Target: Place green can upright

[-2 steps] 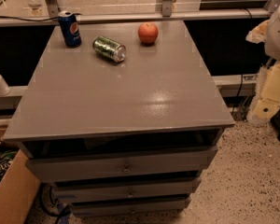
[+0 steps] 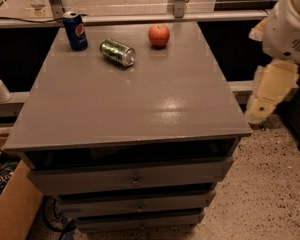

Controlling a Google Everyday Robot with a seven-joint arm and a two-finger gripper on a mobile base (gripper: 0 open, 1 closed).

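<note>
Green can (image 2: 117, 52) on its side; hand (image 2: 270, 91) well apart at right, fully open.

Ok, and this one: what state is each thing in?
green can: lying on its side on the cabinet top, nothing touching it.
Pepsi can: standing upright, back left.
apple: resting on the top, right of the green can.
claw: off the cabinet's right side, apart from all three.
</note>
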